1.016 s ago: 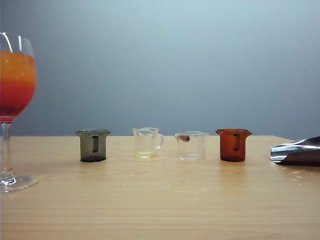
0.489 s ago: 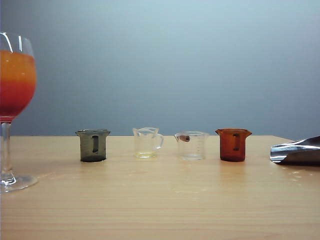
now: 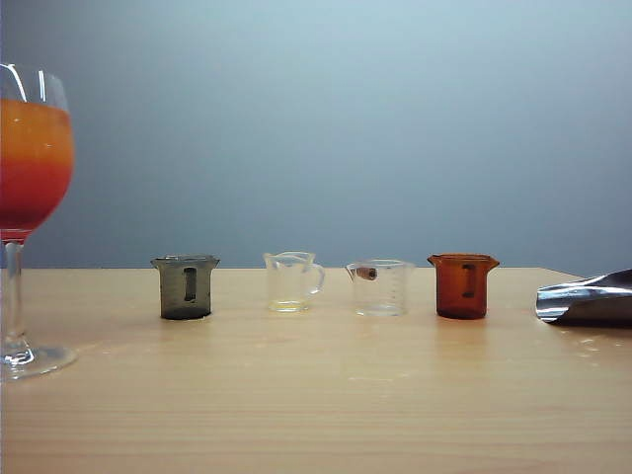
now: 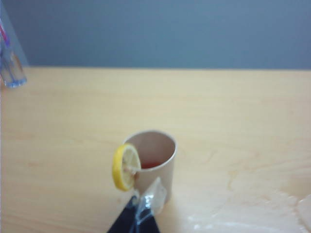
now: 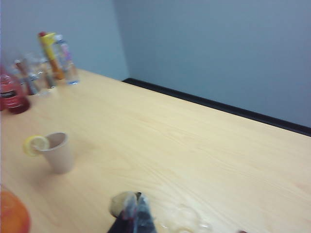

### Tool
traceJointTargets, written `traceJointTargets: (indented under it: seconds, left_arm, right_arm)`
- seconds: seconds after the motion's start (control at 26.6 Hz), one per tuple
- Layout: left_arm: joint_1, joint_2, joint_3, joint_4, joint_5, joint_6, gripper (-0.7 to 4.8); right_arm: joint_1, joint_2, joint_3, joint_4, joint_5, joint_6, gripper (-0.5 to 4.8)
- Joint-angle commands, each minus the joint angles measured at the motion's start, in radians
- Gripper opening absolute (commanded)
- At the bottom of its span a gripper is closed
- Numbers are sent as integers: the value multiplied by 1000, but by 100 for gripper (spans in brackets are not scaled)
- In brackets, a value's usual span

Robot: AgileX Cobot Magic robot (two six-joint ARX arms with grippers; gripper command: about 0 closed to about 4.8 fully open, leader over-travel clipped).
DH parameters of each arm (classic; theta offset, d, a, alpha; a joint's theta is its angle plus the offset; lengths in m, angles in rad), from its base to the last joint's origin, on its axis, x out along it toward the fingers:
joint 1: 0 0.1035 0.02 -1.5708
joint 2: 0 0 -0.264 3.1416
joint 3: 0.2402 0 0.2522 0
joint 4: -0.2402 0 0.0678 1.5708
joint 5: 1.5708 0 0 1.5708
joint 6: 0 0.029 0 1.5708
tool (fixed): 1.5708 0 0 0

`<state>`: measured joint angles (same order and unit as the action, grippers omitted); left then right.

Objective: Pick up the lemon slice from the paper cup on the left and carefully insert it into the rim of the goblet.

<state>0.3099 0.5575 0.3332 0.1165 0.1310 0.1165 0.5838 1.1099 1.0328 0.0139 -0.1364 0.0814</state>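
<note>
The goblet (image 3: 30,197), tall and clear with an orange-over-red drink, stands at the far left of the exterior view, which shows neither gripper. A tan paper cup (image 4: 155,160) carries a yellow lemon slice (image 4: 126,167) on its rim. My left gripper (image 4: 143,208) is shut just short of the cup, close under the slice, with nothing in it. In the right wrist view the same paper cup (image 5: 58,153) and lemon slice (image 5: 35,144) stand well away from my right gripper (image 5: 133,208), which is shut and empty. An orange blur (image 5: 12,213) at that view's edge looks like the goblet's drink.
A row of small measuring cups crosses the table: dark grey (image 3: 185,286), two clear (image 3: 291,281) (image 3: 378,286) and amber (image 3: 463,285). A shiny metal object (image 3: 588,296) lies at the right edge. Bottles (image 5: 58,56) stand in the far corner, with a black table edge (image 5: 218,107) behind.
</note>
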Motion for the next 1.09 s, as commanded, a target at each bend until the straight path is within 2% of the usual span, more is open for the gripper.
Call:
traceJointTargets:
  seconds: [0.04,0.26,0.38,0.6,0.87,0.9,0.94,0.98,1.02,1.09]
  left_arm:
    - [34,108,3,111,28,6,-5]
    - [97,341,6,306,117,6,-5]
    - [122,433,32,330,172,7,-5]
    - [123,616,114,440,161,7,-5]
    - [123,721,202,449,161,7,6]
    - [124,722,202,443,161,7,99]
    - [123,722,202,409,160,6,299]
    - [123,722,202,387,153,6,427]
    - [123,723,202,364,129,6,479]
    - [123,723,202,332,77,2,479]
  right_arm:
    - [56,34,15,51,-26,-3,-7]
    - [147,75,15,56,-27,-3,-7]
    - [209,93,16,60,-26,-3,-7]
    - [348,154,27,72,-23,-3,-7]
    - [392,200,32,80,-26,-3,-7]
    - [392,200,32,84,-18,-3,-7]
    - [391,200,32,94,-19,-3,-7]
    - [391,200,32,98,-18,-3,-7]
    - [391,200,32,101,-19,-3,-7]
    - [391,200,32,103,-19,-3,-7]
